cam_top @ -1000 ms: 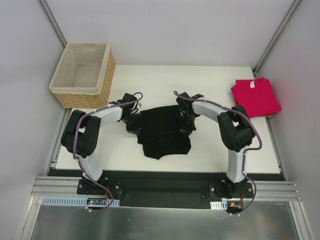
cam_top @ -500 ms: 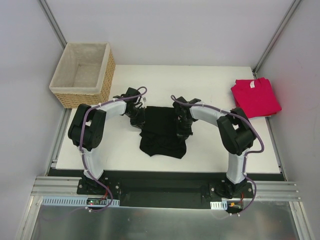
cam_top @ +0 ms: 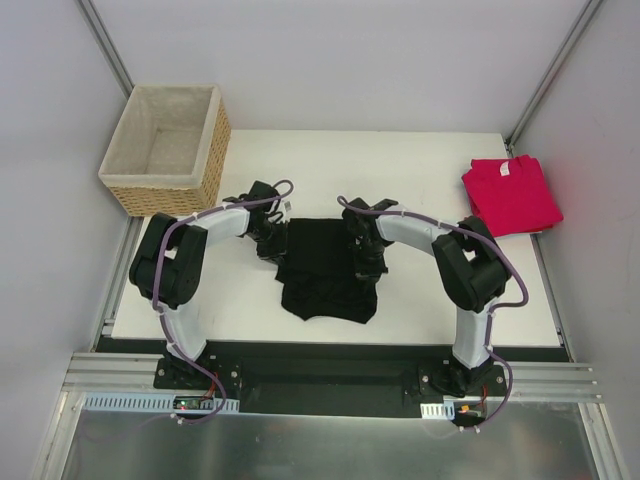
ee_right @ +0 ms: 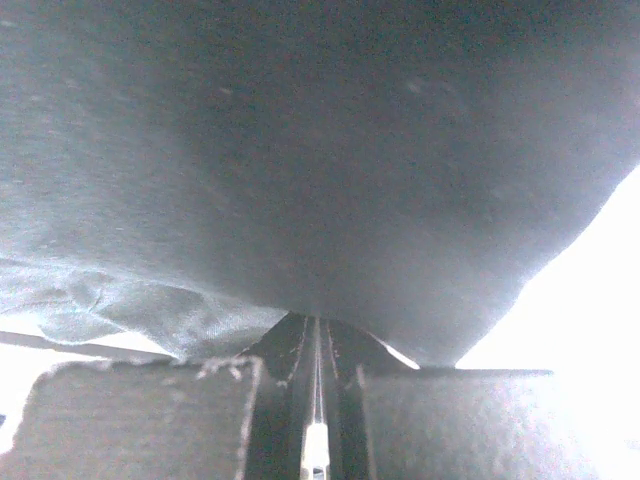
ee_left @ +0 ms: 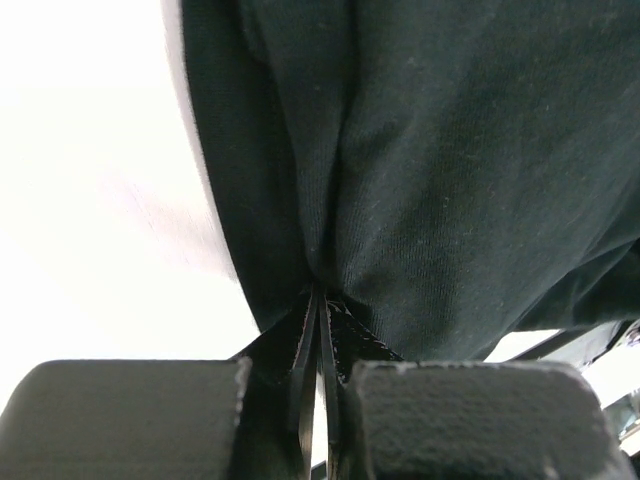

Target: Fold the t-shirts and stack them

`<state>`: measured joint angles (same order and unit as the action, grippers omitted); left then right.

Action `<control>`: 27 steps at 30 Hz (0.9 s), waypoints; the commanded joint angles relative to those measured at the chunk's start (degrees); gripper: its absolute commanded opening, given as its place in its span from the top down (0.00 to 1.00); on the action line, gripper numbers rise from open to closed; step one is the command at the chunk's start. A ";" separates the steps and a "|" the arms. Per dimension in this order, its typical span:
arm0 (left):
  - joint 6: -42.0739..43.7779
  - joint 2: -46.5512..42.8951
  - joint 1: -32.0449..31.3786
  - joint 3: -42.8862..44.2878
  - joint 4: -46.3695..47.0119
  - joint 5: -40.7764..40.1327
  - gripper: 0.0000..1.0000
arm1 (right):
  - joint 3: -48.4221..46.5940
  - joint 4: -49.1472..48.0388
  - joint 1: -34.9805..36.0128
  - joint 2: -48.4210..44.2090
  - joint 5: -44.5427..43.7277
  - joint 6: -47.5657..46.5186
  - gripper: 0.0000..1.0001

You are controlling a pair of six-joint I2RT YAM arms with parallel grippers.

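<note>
My left claw [cam_top: 275, 240] is pinched tight on the left edge of the black shirt [cam_top: 325, 280]; my right claw [cam_top: 365, 255] is clamped just as tight on its right edge; the cloth is bunched between them, mid-table [cam_top: 430, 160]; the red shirt [cam_top: 511, 194] lies folded at the far right corner.

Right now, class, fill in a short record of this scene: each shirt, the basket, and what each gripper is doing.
black shirt: mid-table, bunched, pinched on both sides
red shirt: folded, at the far right corner of the table
basket: at the far left corner, showing its pale lining and tan wicker sides
left gripper: shut on the black shirt's left side
right gripper: shut on the black shirt's right side
stack: not yet made; the two shirts lie apart
</note>
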<state>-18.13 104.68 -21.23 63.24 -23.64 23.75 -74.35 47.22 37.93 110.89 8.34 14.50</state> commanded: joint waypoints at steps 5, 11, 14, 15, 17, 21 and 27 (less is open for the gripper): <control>1.43 -4.66 -0.83 -2.33 -3.52 -1.25 1.00 | -0.62 4.28 -1.46 -2.70 -5.88 -3.16 0.99; 1.52 -6.07 -0.83 -3.83 -3.52 -1.69 1.00 | -0.71 4.46 -1.55 -3.49 -5.61 -3.34 0.99; 1.43 -6.07 -0.83 -4.09 -3.69 -2.04 1.00 | -1.06 4.46 -1.55 -4.28 -5.53 -3.34 0.99; 1.34 -6.07 -0.83 -4.01 -3.61 -2.04 1.00 | -1.24 4.54 -1.55 -4.54 -5.53 -3.25 0.99; 0.99 -6.33 -0.83 -3.83 -3.70 -2.04 1.00 | -1.50 4.89 -1.46 -5.07 -5.53 -3.34 0.99; 0.82 -8.61 -0.83 -2.78 -5.10 -2.04 1.00 | -1.68 6.04 -1.55 -9.97 -6.40 -3.25 0.98; -1.82 -16.87 -0.83 -2.16 -7.21 -2.74 0.77 | 3.58 7.36 -1.81 -20.00 -7.55 -1.23 0.66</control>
<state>-17.87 95.37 -21.45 59.79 -28.32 21.89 -73.56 50.85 36.56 99.70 2.42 12.16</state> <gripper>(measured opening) 0.149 0.252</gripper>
